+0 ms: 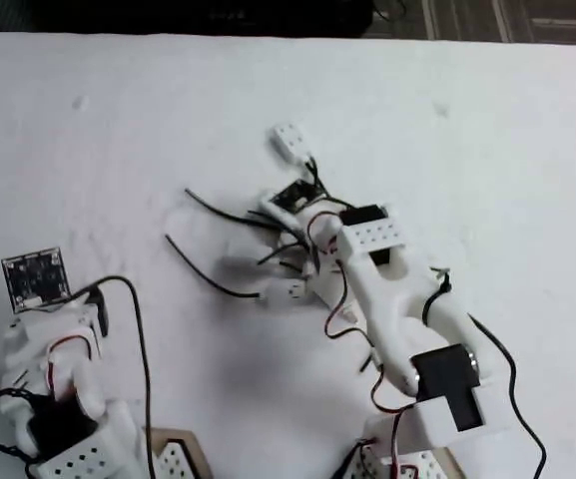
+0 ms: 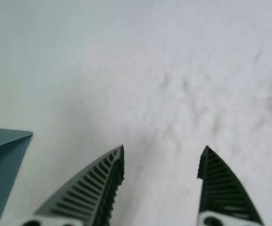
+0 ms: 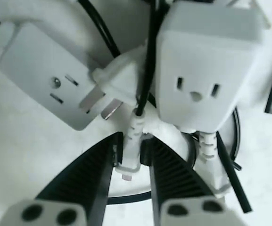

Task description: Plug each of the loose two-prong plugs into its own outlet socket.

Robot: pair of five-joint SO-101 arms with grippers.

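Note:
In the right wrist view my right gripper (image 3: 132,139) is shut on a white plug (image 3: 130,153) by its ribbed cable end. Just beyond it lie two white outlet sockets (image 3: 51,77) (image 3: 204,66). A second two-prong plug (image 3: 117,82) lies between them, prongs toward the first socket but outside it. From above, the right gripper (image 1: 289,205) sits in a tangle of black cables at the table's middle. Another socket (image 1: 289,142) lies just beyond it and one nearer the front. My left gripper (image 2: 161,153) hangs open over bare white table.
The left arm (image 1: 53,349) stays at the front left corner under its camera board (image 1: 35,277). Black cables (image 1: 213,213) trail left of the tangle. A teal corner (image 2: 1,160) shows beside the left gripper. White table spreads wide on the left and at the back.

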